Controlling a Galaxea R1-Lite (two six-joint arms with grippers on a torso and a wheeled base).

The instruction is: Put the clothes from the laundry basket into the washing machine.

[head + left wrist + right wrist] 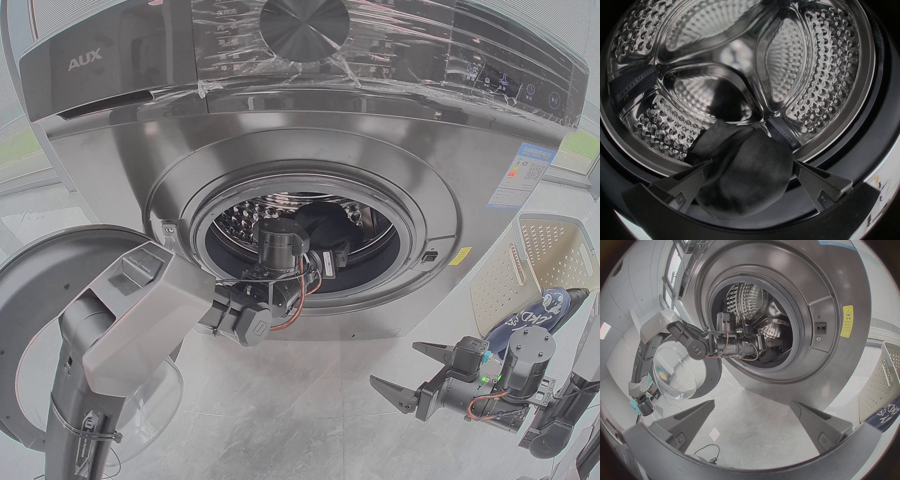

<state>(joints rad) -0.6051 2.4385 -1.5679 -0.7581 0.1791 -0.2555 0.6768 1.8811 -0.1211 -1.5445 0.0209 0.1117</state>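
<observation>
The left pincer is spread wide at the washer mouth. A dark garment lies between its fingers on the front lip of the drum, apparently not pinched and only just inside. The right pincer gapes empty above the floor, near the basket, where a blue garment waits. The job looks partway done: one piece in, at least one left.

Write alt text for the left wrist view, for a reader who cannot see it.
A bunched black garment lies at the mouth of the washing machine drum, between the left gripper's open fingers. Behind it, the perforated steel drum has raised paddles.
</observation>
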